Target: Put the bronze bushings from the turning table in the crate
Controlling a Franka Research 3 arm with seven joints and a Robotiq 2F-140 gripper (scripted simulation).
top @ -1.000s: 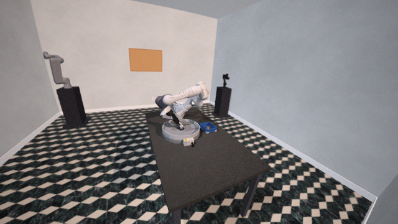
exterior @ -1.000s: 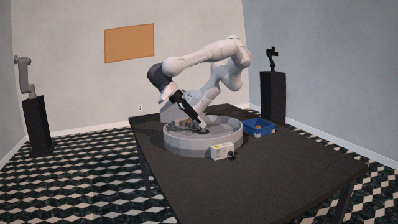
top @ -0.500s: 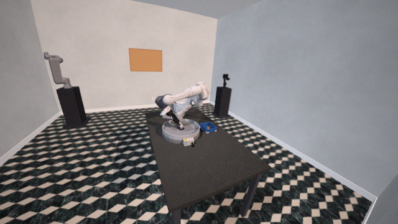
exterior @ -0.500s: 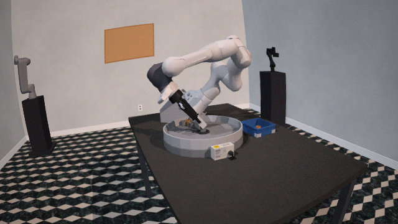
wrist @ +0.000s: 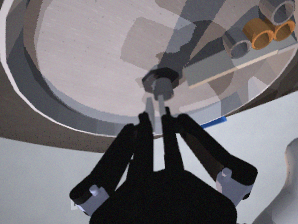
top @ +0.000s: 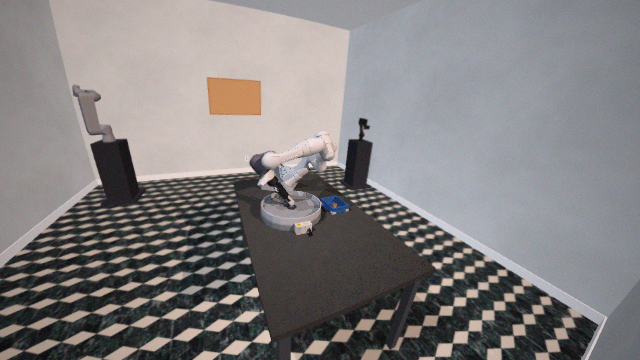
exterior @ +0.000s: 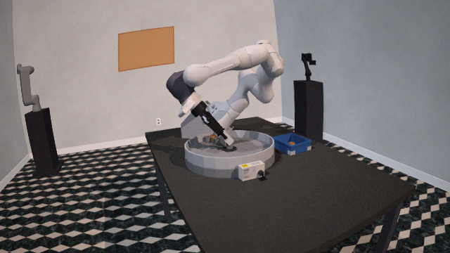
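The round grey turning table (top: 280, 215) (exterior: 211, 165) (wrist: 90, 50) has a raised wall. Two bronze bushings (wrist: 258, 34) (wrist: 283, 30) lie side by side on it, at the upper right of the wrist view. A steel bushing (wrist: 237, 46) lies on one side of them and another steel bushing (wrist: 278, 11) on the other. The blue crate (top: 327, 207) (exterior: 283, 147) stands beside the table's wall, with a bronze bushing (top: 334, 205) (exterior: 292, 143) inside. My gripper (exterior: 229, 143) (wrist: 156, 103) is shut, with only a narrow gap and nothing between its fingertips. It is low by the dark centre hub (wrist: 160, 80), away from the bushings.
A grey bar (wrist: 225, 67) lies alongside the bushings on the turning table. A white box (top: 303, 228) (exterior: 246, 172) stands against the turning table's outer wall, with a small black object (exterior: 261, 174) beside it. The turning table's raised wall surrounds the fingers.
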